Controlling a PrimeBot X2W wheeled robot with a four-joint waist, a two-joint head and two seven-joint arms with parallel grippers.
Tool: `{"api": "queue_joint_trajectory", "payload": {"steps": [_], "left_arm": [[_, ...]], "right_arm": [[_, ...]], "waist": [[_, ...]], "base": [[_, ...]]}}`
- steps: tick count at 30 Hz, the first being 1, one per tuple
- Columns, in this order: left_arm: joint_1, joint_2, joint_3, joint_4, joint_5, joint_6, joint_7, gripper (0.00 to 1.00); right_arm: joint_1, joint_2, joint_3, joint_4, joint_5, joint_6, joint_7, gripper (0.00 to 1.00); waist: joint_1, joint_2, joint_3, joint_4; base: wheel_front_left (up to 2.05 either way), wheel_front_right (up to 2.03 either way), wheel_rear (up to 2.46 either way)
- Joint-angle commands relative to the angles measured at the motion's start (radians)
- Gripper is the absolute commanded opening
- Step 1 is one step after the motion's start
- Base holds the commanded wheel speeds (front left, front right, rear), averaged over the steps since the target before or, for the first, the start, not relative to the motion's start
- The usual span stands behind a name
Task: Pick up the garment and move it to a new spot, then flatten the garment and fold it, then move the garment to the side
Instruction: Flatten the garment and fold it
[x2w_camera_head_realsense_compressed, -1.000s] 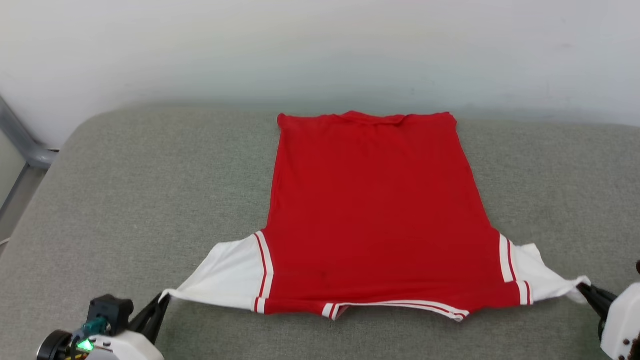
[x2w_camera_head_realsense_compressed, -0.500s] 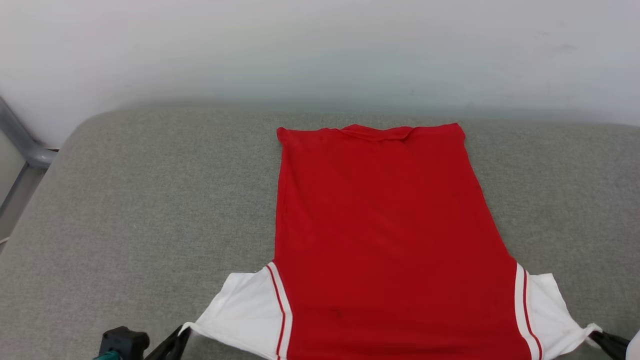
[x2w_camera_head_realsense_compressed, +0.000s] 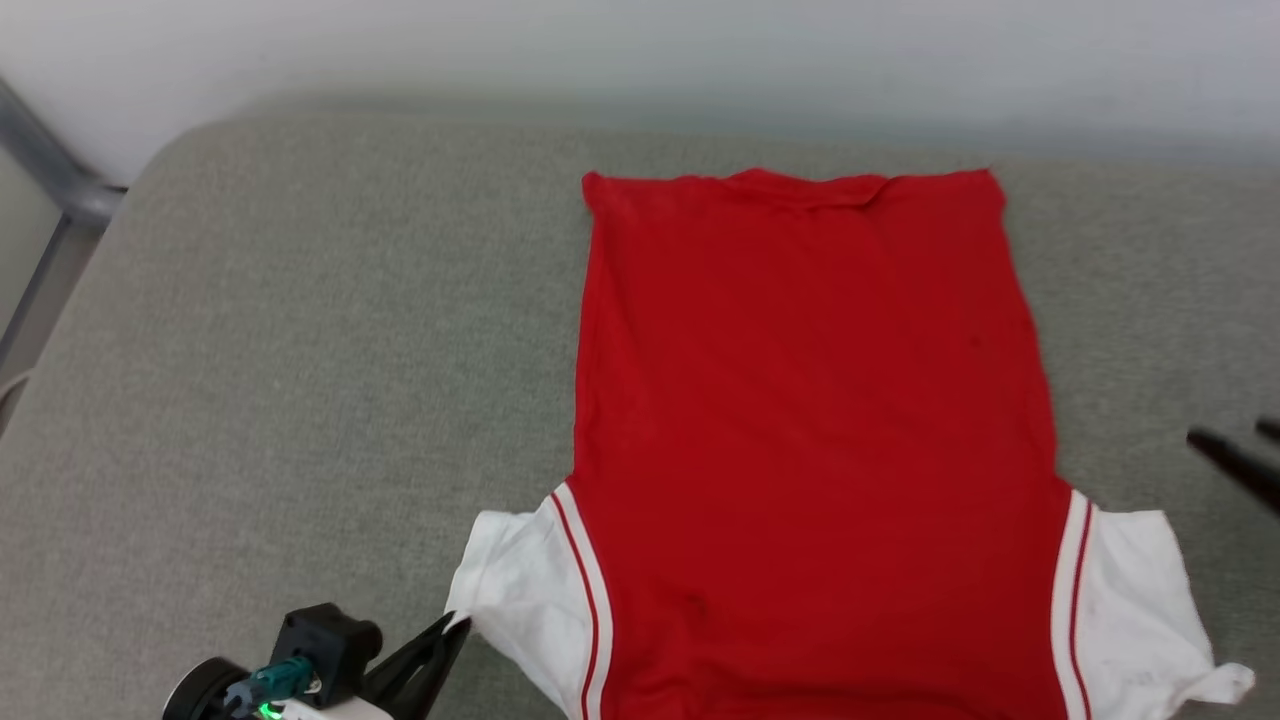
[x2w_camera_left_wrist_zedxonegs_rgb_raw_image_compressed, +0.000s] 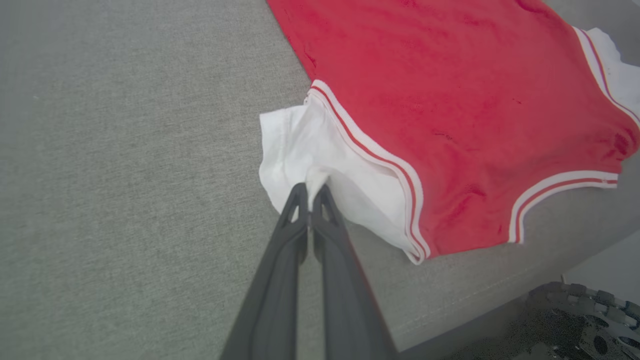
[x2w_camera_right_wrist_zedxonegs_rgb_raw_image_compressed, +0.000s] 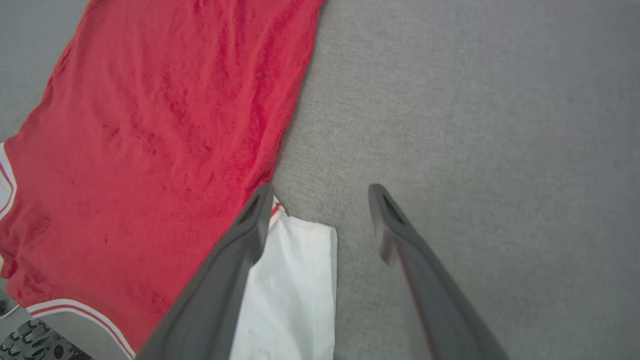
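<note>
Red shirt (x2w_camera_head_realsense_compressed: 810, 420) laid flat on cushion (x2w_camera_head_realsense_compressed: 300, 350), seemingly unfolded; sleeve (x2w_camera_left_wrist_zedxonegs_rgb_raw_image_compressed: 300, 145) clamped by left gripper (x2w_camera_left_wrist_zedxonegs_rgb_raw_image_compressed: 311, 189), right gripper (x2w_camera_right_wrist_zedxonegs_rgb_raw_image_compressed: 320, 195) spread open.

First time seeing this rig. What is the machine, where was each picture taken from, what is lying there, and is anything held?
It is a two-armed robot. One picture looks down from its head; the other two look out from each wrist. A red garment with white sleeves lies spread on a grey cushioned surface. The left gripper is shut on the edge of the sleeve on the robot's left. The right gripper is open and holds nothing, near the other sleeve.
</note>
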Motion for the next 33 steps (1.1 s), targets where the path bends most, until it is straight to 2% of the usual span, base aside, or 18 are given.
{"api": "queue_joint_trajectory", "payload": {"steps": [1,4,8,9,10,12,13,18,26,33], "left_arm": [[-0.024,0.0,-0.007,-0.039,0.011,0.006,0.019,0.0],[-0.042,-0.006,-0.014,-0.076,0.019,0.012,0.033,0.0],[-0.088,-0.022,-0.044,-0.136,0.043,0.008,0.055,0.0],[-0.088,-0.022,-0.044,-0.136,0.043,0.008,0.055,0.0],[-0.107,-0.033,-0.056,-0.148,0.052,0.004,0.056,0.0],[-0.117,-0.04,-0.059,-0.152,0.055,0.003,0.053,0.0],[-0.14,-0.051,-0.071,-0.152,0.064,-0.005,0.049,0.0],[-0.192,-0.086,-0.105,-0.139,0.078,-0.026,0.031,0.0],[-0.237,-0.125,-0.125,-0.102,0.084,-0.046,-0.015,0.0],[-0.261,-0.156,-0.146,-0.058,0.083,-0.06,-0.05,0.0]], "right_arm": [[-0.084,0.008,-0.015,-0.011,-0.014,-0.001,0.051,1.0],[-0.169,0.019,-0.022,-0.006,-0.033,-0.001,0.111,1.0],[-0.394,0.032,-0.045,0.047,-0.108,-0.001,0.252,1.0],[-0.394,0.032,-0.045,0.047,-0.108,-0.001,0.252,1.0],[-0.484,0.047,-0.052,0.076,-0.142,-0.001,0.297,1.0],[-0.527,0.059,-0.058,0.095,-0.156,-0.001,0.32,1.0],[-0.603,0.071,-0.06,0.139,-0.202,-0.001,0.37,1.0],[-0.776,0.084,-0.059,0.222,-0.322,-0.001,0.464,1.0],[-0.906,0.097,-0.09,0.306,-0.44,-0.001,0.534,1.0],[-0.889,0.11,-0.096,0.333,-0.482,-0.001,0.561,1.0]], "waist": [[0.0,-0.0001,0.085,0.05],[0.0,-0.0001,0.128,0.075],[0.0,-0.0001,0.243,0.148],[0.0,-0.0001,0.243,0.148],[0.0,-0.0001,0.284,0.173],[0.0,-0.0001,0.302,0.184],[0.0,-0.0001,0.334,0.21],[0.0,-0.0001,0.398,0.27],[0.0,-0.0001,0.454,0.33],[0.0,-0.0001,0.479,0.363]], "base": [[0.0,0.0,0.0],[0.0,0.0,0.0],[0.0,0.0,0.0],[0.0,0.0,0.0],[0.0,0.0,0.0],[0.0,0.0,0.0],[0.0,0.0,0.0],[0.0,0.0,0.0],[0.0,0.0,0.0],[0.0,0.0,0.0]]}}
